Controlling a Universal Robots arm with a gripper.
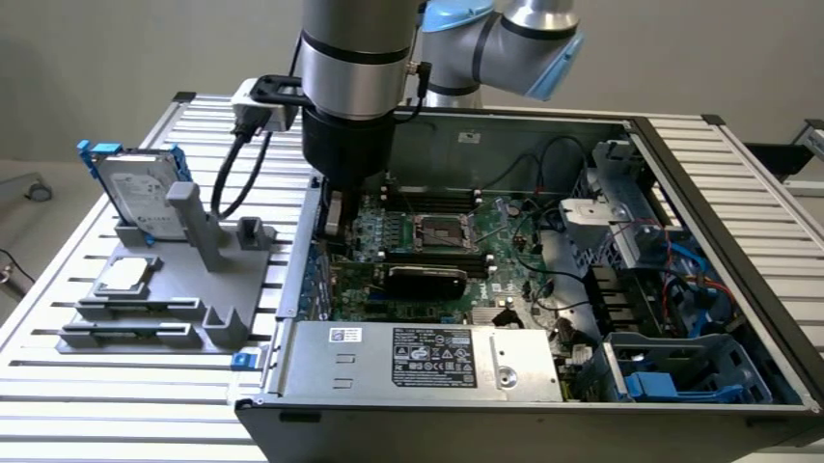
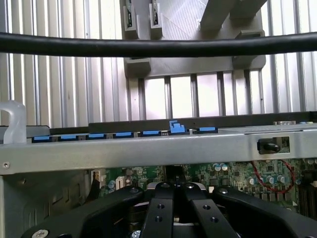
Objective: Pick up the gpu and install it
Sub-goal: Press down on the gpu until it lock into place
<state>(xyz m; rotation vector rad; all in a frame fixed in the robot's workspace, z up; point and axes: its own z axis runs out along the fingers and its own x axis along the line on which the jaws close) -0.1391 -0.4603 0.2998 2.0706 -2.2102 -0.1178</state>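
Your gripper (image 2: 173, 191) has its fingers (image 2: 159, 208) closed together, low inside the computer case (image 1: 721, 183) over the motherboard (image 1: 451, 236), apparently pressing the gpu (image 1: 338, 214) (seen edge-on) into place.

Robotics lab: slatted aluminium bench (image 1: 116, 386), arm (image 1: 354, 58)

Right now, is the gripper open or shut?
Shut. In the wrist view the gripper fingers meet with no gap, just above the motherboard.
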